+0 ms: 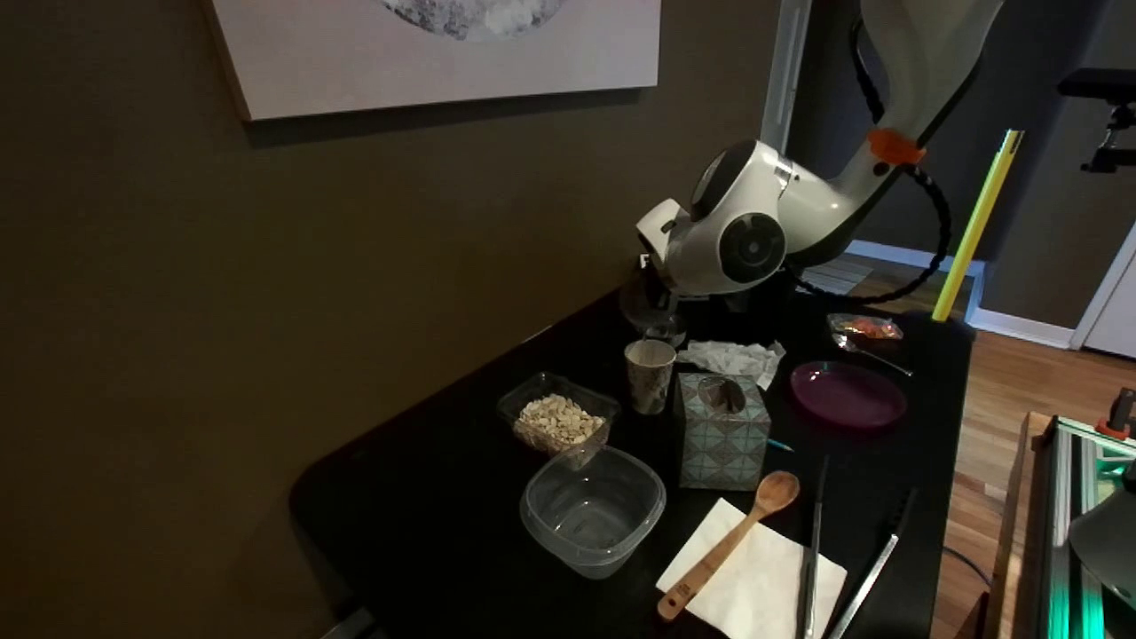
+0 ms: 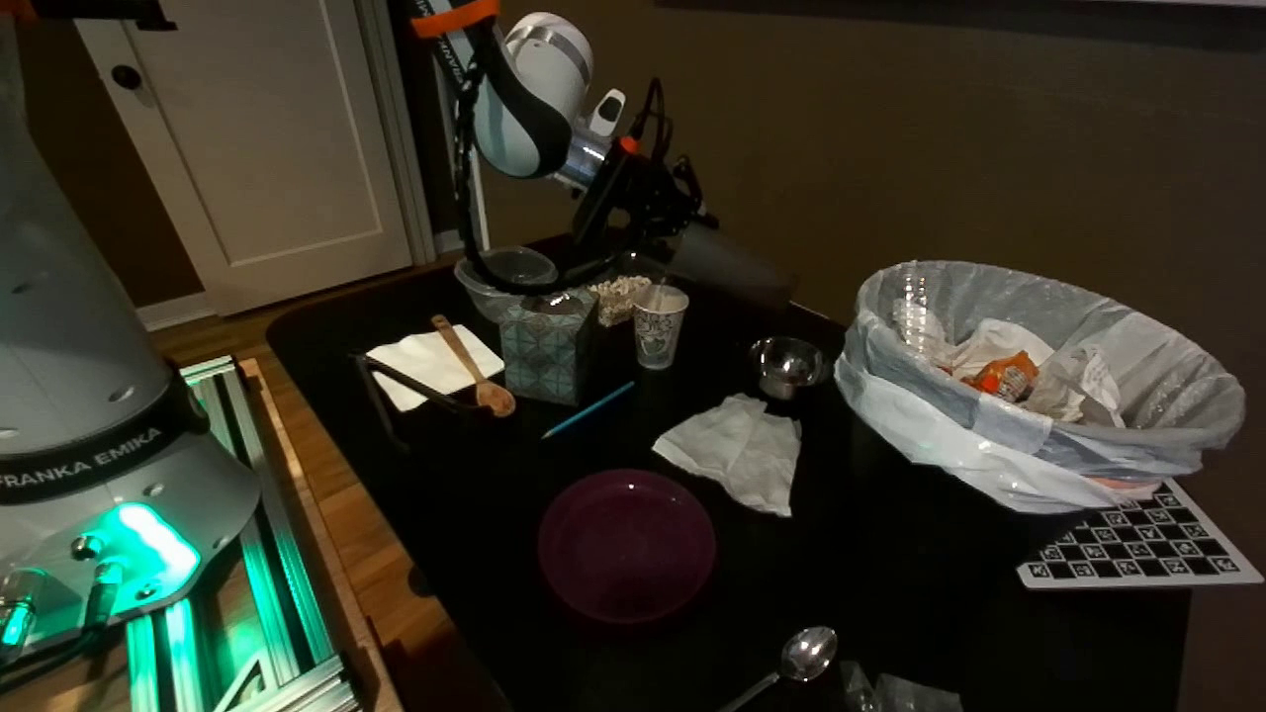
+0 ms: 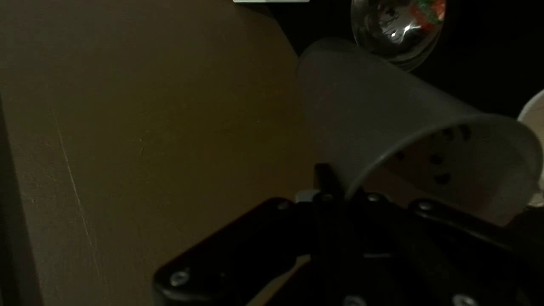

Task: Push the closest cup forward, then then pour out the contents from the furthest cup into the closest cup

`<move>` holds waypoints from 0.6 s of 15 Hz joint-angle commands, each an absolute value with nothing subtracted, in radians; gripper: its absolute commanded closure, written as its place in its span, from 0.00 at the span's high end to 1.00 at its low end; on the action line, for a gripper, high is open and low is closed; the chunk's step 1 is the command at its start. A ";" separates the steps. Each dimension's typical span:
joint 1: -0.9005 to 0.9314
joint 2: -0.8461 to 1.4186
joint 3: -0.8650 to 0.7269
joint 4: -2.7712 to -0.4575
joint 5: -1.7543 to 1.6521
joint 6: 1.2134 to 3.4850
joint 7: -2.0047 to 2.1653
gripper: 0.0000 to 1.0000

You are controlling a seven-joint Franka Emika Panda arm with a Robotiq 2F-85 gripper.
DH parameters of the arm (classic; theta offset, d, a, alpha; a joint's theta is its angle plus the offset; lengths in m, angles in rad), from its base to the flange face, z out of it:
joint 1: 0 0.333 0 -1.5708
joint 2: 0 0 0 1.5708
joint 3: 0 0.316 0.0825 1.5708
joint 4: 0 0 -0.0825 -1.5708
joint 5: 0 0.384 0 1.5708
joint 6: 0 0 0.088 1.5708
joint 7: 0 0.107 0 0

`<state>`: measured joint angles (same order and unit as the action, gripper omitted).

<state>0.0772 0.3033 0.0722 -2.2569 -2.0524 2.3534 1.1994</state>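
Note:
A patterned paper cup (image 1: pixel 650 379) stands upright on the black table beside the tissue box. It also shows in an exterior view (image 2: pixel 660 331), and its rim (image 3: pixel 534 127) is at the right edge of the wrist view. A greyish translucent cup (image 3: pixel 378 93) is tilted on its side in the air, its mouth toward the paper cup. It also shows in an exterior view (image 2: pixel 737 262). My gripper (image 3: pixel 340 189) is shut on this cup's wall at the rim. Several dark spots show inside; whether they are contents is unclear. The gripper (image 2: pixel 692 222) is above the table near the wall.
A tissue box (image 1: pixel 723 435) stands close to the paper cup. A metal bowl (image 2: pixel 787 366), an oat container (image 1: pixel 557 422) and a clear tub (image 1: pixel 593 510) are nearby. A lined bin (image 2: pixel 1039 396), crumpled napkin (image 2: pixel 737 450) and purple plate (image 2: pixel 627 544) lie further along.

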 commanded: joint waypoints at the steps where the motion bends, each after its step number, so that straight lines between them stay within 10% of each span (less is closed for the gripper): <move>1: 0.059 0.277 0.095 -2.282 -2.095 2.314 1.217 0.01; 9: 0.054 0.279 0.098 -2.282 -2.104 2.312 1.215 0.01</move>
